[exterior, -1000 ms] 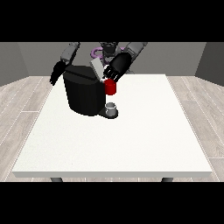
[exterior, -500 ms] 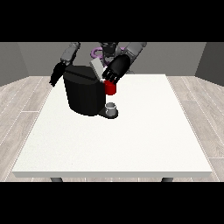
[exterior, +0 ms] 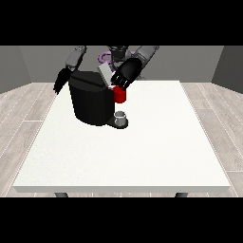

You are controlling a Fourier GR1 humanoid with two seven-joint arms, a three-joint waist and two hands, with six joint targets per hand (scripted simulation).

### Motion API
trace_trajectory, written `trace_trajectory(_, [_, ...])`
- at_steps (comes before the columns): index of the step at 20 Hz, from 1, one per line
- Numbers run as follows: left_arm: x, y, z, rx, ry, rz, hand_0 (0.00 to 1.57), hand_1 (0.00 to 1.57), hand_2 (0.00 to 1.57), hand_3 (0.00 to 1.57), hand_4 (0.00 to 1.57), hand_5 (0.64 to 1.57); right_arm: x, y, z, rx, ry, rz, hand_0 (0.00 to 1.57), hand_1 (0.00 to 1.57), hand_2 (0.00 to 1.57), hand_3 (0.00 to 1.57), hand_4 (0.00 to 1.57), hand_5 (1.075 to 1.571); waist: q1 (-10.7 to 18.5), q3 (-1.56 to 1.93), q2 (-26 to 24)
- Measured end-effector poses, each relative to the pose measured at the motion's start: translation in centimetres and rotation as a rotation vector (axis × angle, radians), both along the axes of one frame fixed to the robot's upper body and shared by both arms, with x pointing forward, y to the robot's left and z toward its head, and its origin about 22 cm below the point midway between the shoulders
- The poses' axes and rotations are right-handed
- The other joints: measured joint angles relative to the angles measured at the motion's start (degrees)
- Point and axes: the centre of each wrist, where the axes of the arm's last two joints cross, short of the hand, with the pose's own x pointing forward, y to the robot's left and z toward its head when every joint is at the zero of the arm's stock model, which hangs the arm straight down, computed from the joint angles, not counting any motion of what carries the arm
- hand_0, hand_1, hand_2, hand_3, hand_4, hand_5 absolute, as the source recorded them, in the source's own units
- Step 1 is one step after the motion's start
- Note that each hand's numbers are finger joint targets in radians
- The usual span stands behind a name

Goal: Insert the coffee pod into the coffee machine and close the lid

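The black coffee machine (exterior: 93, 102) stands at the table's far left. Its grey lid (exterior: 104, 74) is tilted up at the top. The hand at the view's right (exterior: 126, 72) is over the machine's front, against the lid's edge and just above a red thing at the machine (exterior: 120, 95). The hand at the view's left (exterior: 61, 81) hangs beside the machine's far side with fingers straight and pointing down, holding nothing. A small grey thing (exterior: 121, 116) sits on the machine's base below the red thing; I cannot tell it for the pod.
The white table (exterior: 142, 152) stretches toward the camera and to the right of the machine. Its front edge runs along the bottom, with wooden floor on either side.
The hand at the view's right has sunk slightly toward the lid and the red thing. The other hand has hardly moved.
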Motion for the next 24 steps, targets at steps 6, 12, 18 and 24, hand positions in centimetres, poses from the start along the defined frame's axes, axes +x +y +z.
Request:
trace_trajectory(6, [-0.1, 0.4, 1.2, 0.054, -0.056, 0.034, 1.21, 1.21, 1.22, 1.10, 0.00, 1.571, 0.2, 0.6, 0.7, -0.004, -0.008, 0.005, 0.00, 0.00, 0.00, 0.00, 0.00, 1.571, -0.7, 0.01, 0.8])
trace_trajectory(12, [-0.3, 1.1, 0.8, 0.132, -0.100, 0.033, 1.14, 1.14, 1.15, 1.00, 0.00, 1.571, 0.2, 0.3, 0.8, -0.001, -0.009, -0.003, 0.00, 0.00, 0.00, 0.00, 0.00, 1.571, -0.6, 0.06, 1.9])
trace_trajectory(18, [-0.2, 1.0, 0.7, 0.113, -0.116, 0.027, 1.14, 1.14, 1.14, 0.96, 0.00, 1.571, 0.4, 0.7, 1.2, 0.003, -0.020, 0.000, 0.00, 0.00, 0.00, 0.00, 0.00, 1.571, -0.7, 0.07, 2.6])
trace_trajectory(24, [-0.2, 0.7, 1.5, 0.078, -0.171, 0.015, 1.24, 1.24, 1.20, 0.97, 0.00, 1.571, 0.8, 0.4, 1.5, -0.010, -0.030, -0.003, 0.00, 0.00, 0.00, 0.00, 0.07, 1.571, -0.8, 0.00, 3.5])
